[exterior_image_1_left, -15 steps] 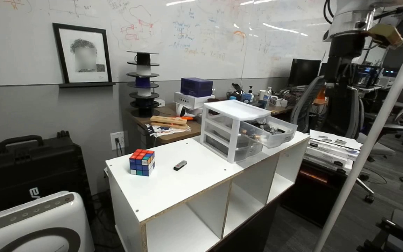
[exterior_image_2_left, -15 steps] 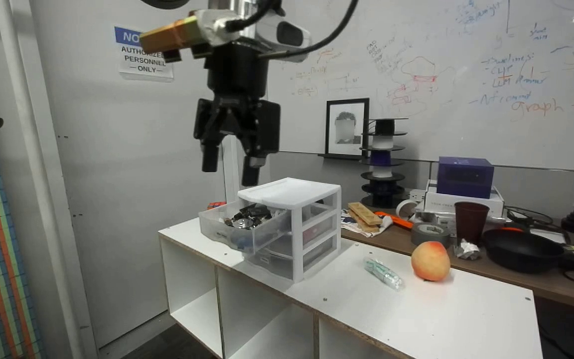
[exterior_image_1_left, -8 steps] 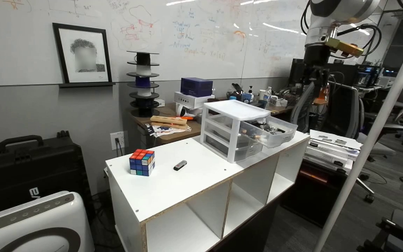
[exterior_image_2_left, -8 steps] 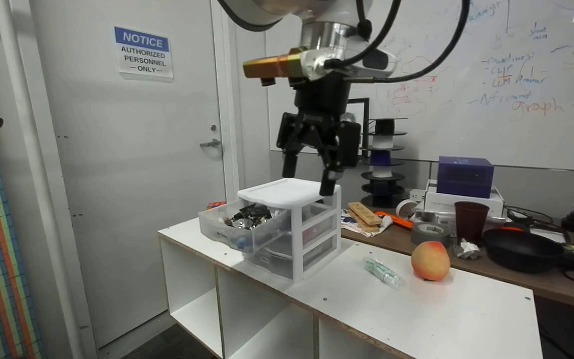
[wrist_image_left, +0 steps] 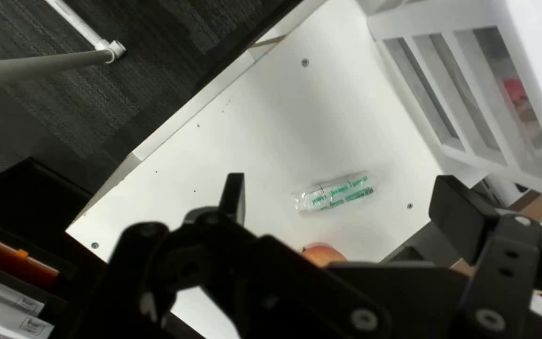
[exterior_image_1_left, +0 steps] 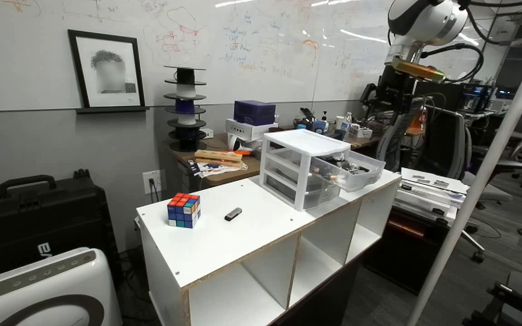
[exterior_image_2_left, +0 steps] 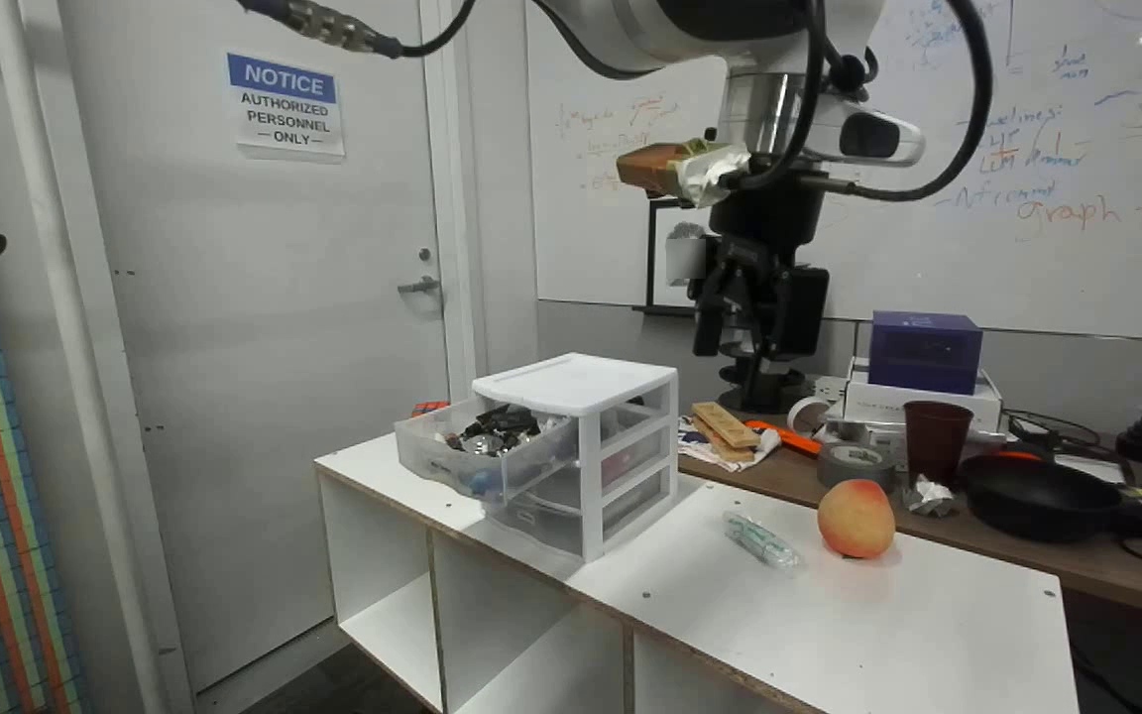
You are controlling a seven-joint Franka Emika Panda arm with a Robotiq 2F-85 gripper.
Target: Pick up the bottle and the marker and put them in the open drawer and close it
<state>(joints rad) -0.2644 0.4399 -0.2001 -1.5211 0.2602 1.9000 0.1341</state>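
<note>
Wrist view has the claw (wrist_image_left: 338,184), parted and empty, swung away from the open drawer (exterior_image_2_left: 434,462) toward the plastic-wrapped tube (wrist_image_left: 334,193): likely lining up a pick.

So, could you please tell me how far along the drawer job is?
Not done yet: the top drawer stands open. In hand: nothing visible; the gripper is open. Left: the apparent marker, a small dark stick, lies on the white shelf unit and must go in, then the drawer needs closing. I can't tell which thing is the bottle.
</note>
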